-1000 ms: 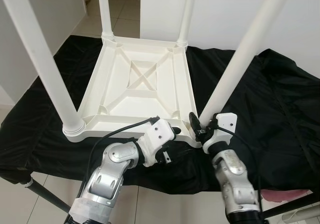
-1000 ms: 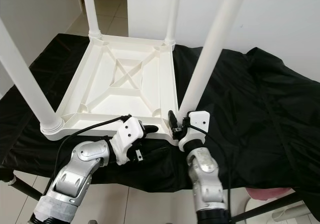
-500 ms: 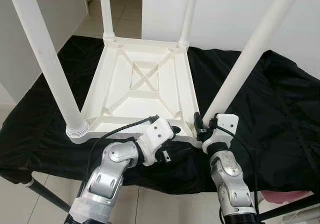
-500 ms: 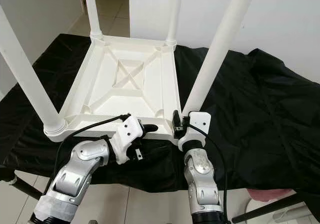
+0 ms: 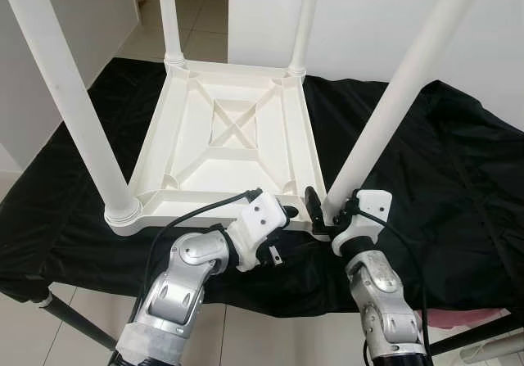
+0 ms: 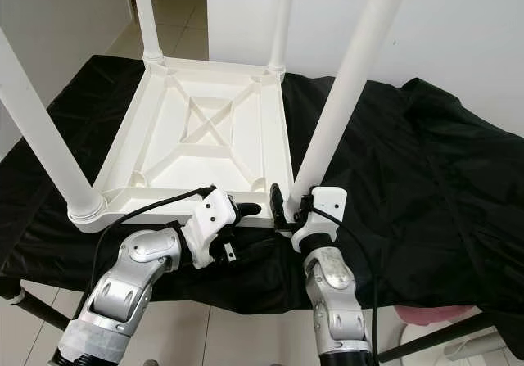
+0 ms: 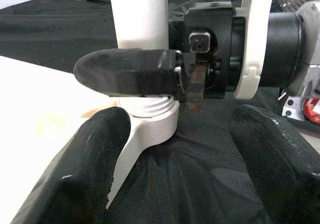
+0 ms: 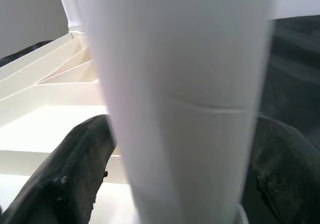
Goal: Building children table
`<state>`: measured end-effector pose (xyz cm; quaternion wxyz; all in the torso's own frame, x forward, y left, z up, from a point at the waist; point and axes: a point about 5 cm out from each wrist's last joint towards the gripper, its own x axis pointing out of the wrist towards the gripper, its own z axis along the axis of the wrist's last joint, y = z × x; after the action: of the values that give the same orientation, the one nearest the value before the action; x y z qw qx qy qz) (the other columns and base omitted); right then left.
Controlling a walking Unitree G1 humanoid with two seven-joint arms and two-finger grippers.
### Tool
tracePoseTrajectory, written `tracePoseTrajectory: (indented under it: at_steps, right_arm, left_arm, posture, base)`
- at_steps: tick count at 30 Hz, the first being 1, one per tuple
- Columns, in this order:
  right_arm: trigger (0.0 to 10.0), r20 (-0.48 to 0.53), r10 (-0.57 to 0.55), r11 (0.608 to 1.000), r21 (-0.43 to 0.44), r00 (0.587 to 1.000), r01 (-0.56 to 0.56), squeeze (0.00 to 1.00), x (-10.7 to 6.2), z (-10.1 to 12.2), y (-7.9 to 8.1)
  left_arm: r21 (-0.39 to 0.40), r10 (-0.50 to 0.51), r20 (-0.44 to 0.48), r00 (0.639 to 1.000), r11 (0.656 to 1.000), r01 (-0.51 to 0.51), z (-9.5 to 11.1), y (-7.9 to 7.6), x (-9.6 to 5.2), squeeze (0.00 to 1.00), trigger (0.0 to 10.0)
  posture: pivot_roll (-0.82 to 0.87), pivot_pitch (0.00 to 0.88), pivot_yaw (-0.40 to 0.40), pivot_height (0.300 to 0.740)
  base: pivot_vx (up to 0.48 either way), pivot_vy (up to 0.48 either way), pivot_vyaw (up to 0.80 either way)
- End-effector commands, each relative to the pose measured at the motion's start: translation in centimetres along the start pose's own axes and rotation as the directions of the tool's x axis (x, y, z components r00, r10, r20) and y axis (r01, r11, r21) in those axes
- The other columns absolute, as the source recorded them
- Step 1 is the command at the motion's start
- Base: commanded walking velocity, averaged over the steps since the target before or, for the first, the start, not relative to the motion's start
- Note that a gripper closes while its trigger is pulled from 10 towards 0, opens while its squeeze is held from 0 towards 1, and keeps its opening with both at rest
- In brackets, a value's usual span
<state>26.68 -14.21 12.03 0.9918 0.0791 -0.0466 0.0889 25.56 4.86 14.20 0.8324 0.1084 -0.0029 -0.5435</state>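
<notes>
My right gripper (image 5: 321,213) clasped the near-right table leg (image 5: 393,112); left gripper (image 5: 282,213) hung open. A skewed twist risked cross-threading the socket.

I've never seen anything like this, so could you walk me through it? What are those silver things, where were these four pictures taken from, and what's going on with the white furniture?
The silver things are a humanoid robot's two arms. Two pictures come from cameras in its head, looking down; the other two from a camera on each wrist. A white plastic children's table lies upside down on a black cloth, its legs pointing up. The right tool has its two black fingers around the base of the near right leg, where it screws into the table's corner. The left tool rests open just beside that corner, holding nothing.
</notes>
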Motion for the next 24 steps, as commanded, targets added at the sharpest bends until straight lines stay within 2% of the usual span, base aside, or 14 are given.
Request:
tracePoseTrajectory:
  at_steps: [1,2,3,4,6,7,9,17,18,19,20,24]
  right_arm:
    - [10.0,0.005,0.047,0.999,0.003,0.999,-0.047,1.0,0.0,0.3,-0.2]
    - [10.0,-0.001,0.1,0.995,0.005,0.995,-0.1,0.35,0.0,0.3,-0.6]
    - [10.0,-0.001,0.1,0.995,0.005,0.995,-0.1,0.35,0.0,0.3,-0.6]
    - [10.0,-0.003,0.157,0.988,-0.006,0.988,-0.157,0.0,0.0,0.4,-1.0]
    - [10.0,-0.019,0.275,0.961,-0.039,0.961,-0.275,0.0,0.1,0.6,-1.6]
    - [10.0,-0.019,0.275,0.961,-0.039,0.961,-0.275,0.0,0.1,0.6,-1.6]
    - [10.0,-0.052,0.349,0.934,-0.061,0.936,-0.352,0.0,0.2,0.6,-2.0]
    - [10.0,-0.096,0.403,0.905,-0.103,0.91,-0.412,0.0,0.9,0.7,-2.9]
    - [2.6,-0.107,0.422,0.894,-0.113,0.9,-0.433,0.0,1.2,0.7,-3.0]
    - [2.6,-0.107,0.422,0.894,-0.113,0.9,-0.433,0.0,1.2,0.7,-3.0]
    - [0.0,-0.115,0.437,0.886,-0.114,0.892,-0.449,0.0,1.4,0.7,-3.2]
    - [0.0,-0.127,0.458,0.875,-0.112,0.88,-0.471,0.0,1.6,0.7,-3.6]
  left_arm:
    - [0.001,0.138,-0.009,0.99,0.99,-0.138,-0.1,0.6,0.1,0.0,10.0]
    - [0.003,0.139,-0.011,0.99,0.99,-0.139,-0.1,0.6,0.1,0.0,10.0]
    - [0.003,0.139,-0.011,0.99,0.99,-0.139,-0.1,0.6,0.1,0.0,10.0]
    - [0.005,0.139,-0.011,0.99,0.99,-0.139,-0.1,0.6,0.2,0.0,10.0]
    - [0.008,0.137,-0.012,0.99,0.991,-0.137,-0.1,0.6,0.2,0.0,10.0]
    - [0.008,0.137,-0.012,0.99,0.991,-0.137,-0.1,0.6,0.2,0.0,10.0]
    - [0.008,0.134,-0.007,0.991,0.991,-0.134,0.0,0.6,0.2,0.0,10.0]
    - [0.012,0.129,-0.004,0.992,0.992,-0.129,0.1,0.6,0.4,0.0,10.0]
    - [0.013,0.128,-0.004,0.992,0.992,-0.128,0.2,0.6,0.4,0.0,10.0]
    - [0.013,0.128,-0.004,0.992,0.992,-0.128,0.2,0.6,0.4,0.0,10.0]
    - [0.015,0.129,-0.004,0.992,0.992,-0.129,0.2,0.7,0.4,0.0,10.0]
    - [0.018,0.13,-0.005,0.991,0.991,-0.13,0.2,0.6,0.4,0.0,10.0]
  posture:
    - [-0.01,0.0,-0.08,0.74]
    - [-0.01,0.0,-0.08,0.74]
    - [-0.01,0.0,-0.08,0.74]
    - [-0.01,0.0,-0.079,0.74]
    - [-0.01,0.0,-0.077,0.74]
    - [-0.01,0.0,-0.077,0.74]
    - [-0.01,0.0,-0.077,0.74]
    - [-0.01,0.0,-0.073,0.74]
    - [-0.01,0.0,-0.072,0.74]
    - [-0.01,0.0,-0.072,0.74]
    - [-0.01,0.0,-0.074,0.74]
    - [0.0,0.0,-0.075,0.74]
  base:
    - [0.0,0.0,0.0]
    - [0.0,0.0,0.0]
    - [0.0,0.0,0.0]
    - [0.0,0.0,0.0]
    - [0.0,0.0,0.0]
    - [0.0,0.0,0.0]
    - [0.0,0.0,0.0]
    - [0.0,0.0,0.0]
    - [0.0,0.0,0.0]
    - [0.0,0.0,0.0]
    - [0.0,0.0,0.0]
    - [0.0,0.0,0.0]
